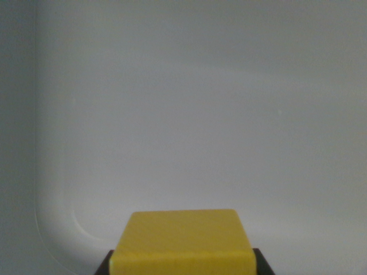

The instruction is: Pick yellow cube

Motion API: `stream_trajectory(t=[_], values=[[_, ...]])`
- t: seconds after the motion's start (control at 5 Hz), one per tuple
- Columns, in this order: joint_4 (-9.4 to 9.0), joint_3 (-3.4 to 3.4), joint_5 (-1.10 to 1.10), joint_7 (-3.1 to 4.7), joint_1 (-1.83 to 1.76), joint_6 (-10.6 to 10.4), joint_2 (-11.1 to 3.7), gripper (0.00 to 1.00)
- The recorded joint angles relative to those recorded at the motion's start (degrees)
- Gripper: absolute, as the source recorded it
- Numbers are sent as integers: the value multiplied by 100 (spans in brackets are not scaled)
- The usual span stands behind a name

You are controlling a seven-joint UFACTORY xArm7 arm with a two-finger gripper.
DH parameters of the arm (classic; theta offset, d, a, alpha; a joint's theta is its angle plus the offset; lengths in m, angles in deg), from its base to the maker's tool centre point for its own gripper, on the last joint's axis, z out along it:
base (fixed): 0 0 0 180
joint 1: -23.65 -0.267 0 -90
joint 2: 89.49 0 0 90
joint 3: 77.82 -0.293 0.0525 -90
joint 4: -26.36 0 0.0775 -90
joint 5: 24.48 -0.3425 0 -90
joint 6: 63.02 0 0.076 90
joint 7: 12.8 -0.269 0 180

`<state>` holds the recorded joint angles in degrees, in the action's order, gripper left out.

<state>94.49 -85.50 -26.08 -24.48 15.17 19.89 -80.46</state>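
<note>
The yellow cube (pixel 182 243) sits at the bottom centre of the wrist view, flanked low on both sides by dark parts of the gripper (pixel 182 268), one at each lower corner of the block. The jaws appear closed against the cube's two sides, holding it, though the contact itself lies at the picture's edge. The cube faces the camera squarely, edges level, with no longer side evident. Its surface carries no readable writing. Behind it spreads a pale white tray (pixel 57 223) with a curved rim.
</note>
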Motion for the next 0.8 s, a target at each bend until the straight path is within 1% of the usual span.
stream_trajectory(t=[0.2,0.4,0.6,0.8], values=[[0,0,0,0,0,0,0,100],[74,1,-9,7,2,130,56,100],[74,1,-9,7,2,130,56,100],[137,1,-17,12,3,239,104,100]])
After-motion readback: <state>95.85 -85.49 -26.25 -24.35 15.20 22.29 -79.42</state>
